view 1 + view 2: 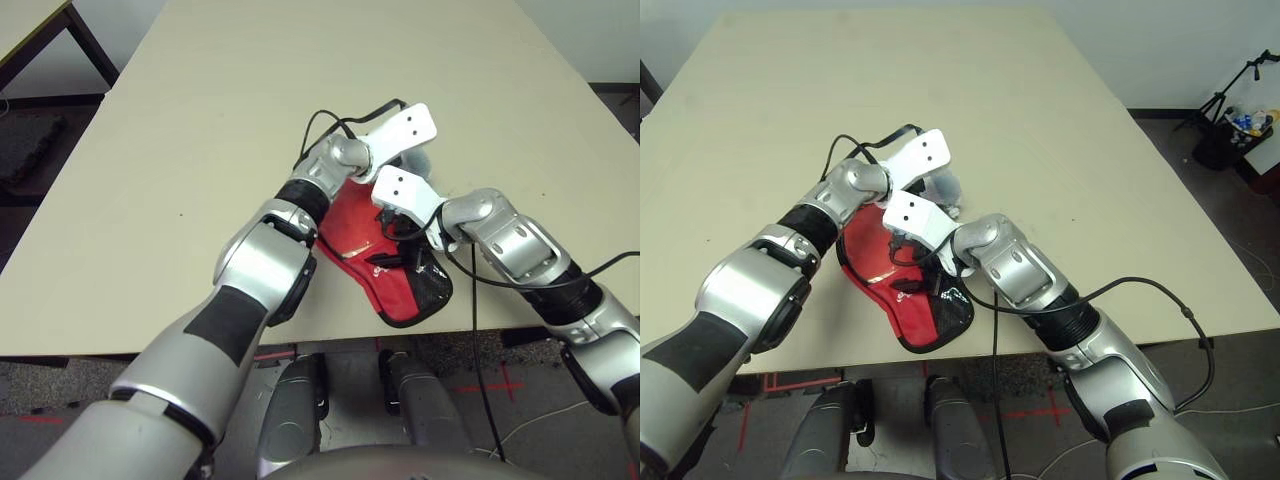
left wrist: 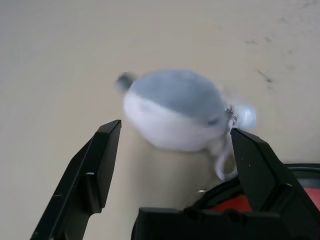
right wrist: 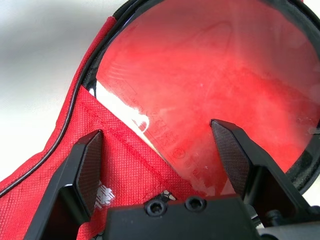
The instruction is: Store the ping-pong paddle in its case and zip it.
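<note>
Right wrist view: the right end effector (image 3: 157, 150) is seen with its two black fingers (image 3: 89, 165) spread wide and nothing gripped, poised over the ping-pong paddle (image 3: 210, 85), whose round red rubber face lies inside the case (image 3: 125, 170). The red fabric of the case is folded across the lower part of the paddle face, and black piping is seen along its edge. In the left wrist view, the left end effector (image 2: 172, 147) is likewise shown wide open and empty, its fingers flanking, without touching, a small grey-white plush toy (image 2: 175, 110) with a white cord that rests on the tabletop (image 2: 75, 50) just beside the case's rim. From the head camera, the case (image 1: 385, 270) is pictured near the front edge of the pale tabletop, its black mesh handle end (image 1: 432, 288) pointed toward the robot, with both silver forearms converging above it.
</note>
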Robot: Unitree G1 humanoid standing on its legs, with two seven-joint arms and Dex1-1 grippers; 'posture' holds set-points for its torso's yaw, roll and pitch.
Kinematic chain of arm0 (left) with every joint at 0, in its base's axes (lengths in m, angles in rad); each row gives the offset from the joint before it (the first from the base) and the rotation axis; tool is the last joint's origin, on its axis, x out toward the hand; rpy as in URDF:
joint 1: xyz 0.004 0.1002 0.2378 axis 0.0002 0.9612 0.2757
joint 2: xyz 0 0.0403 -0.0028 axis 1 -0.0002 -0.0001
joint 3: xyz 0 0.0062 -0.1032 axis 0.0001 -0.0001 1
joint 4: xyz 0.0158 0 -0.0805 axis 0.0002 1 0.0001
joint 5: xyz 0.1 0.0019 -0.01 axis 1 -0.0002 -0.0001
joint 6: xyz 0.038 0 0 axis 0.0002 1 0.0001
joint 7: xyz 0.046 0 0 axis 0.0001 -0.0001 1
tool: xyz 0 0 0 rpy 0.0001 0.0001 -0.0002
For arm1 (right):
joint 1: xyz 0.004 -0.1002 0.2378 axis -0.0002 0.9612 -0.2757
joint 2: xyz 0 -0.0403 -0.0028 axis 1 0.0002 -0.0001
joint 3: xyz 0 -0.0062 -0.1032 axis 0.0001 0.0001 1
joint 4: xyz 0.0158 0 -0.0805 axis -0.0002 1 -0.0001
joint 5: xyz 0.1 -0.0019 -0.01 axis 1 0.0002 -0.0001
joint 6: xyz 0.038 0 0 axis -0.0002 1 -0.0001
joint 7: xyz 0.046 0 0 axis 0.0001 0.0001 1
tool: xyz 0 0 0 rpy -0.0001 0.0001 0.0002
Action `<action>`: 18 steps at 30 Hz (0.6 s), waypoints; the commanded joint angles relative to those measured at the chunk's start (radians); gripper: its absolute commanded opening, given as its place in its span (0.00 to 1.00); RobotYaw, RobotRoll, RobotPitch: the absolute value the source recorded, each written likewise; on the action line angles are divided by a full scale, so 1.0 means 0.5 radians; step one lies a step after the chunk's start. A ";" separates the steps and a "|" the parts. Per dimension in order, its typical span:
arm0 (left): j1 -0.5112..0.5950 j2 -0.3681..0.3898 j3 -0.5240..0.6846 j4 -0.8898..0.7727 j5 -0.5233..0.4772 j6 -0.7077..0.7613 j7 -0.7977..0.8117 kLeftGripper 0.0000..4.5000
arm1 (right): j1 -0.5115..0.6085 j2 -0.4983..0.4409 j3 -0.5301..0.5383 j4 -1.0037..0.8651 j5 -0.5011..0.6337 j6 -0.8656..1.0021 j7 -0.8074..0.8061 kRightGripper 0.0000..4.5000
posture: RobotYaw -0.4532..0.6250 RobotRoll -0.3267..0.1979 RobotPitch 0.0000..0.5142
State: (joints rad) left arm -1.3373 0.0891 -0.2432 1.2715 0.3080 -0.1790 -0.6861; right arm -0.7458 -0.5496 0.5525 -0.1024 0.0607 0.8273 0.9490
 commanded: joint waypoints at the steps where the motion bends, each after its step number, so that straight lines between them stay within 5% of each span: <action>1: -0.043 0.030 0.052 -0.032 -0.047 -0.032 0.020 0.99 | 0.061 -0.017 0.063 0.166 -0.086 0.040 -0.037 1.00 | 0.40 0.62 0.37; 9: -0.063 0.158 0.138 -0.109 -0.154 0.013 -0.099 0.99 | 0.056 -0.021 0.058 0.190 -0.090 0.024 -0.030 1.00 | 0.41 0.62 0.36; 18: 0.192 0.285 0.099 -0.405 -0.227 0.297 -0.488 0.99 | 0.040 -0.021 0.057 0.227 -0.096 0.001 -0.019 1.00 | 0.41 0.62 0.35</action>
State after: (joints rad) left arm -1.2681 0.2262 -0.1772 1.1013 0.1994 -0.0604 -0.8974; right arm -0.7562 -0.5468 0.5513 -0.0664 0.0607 0.8024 0.9594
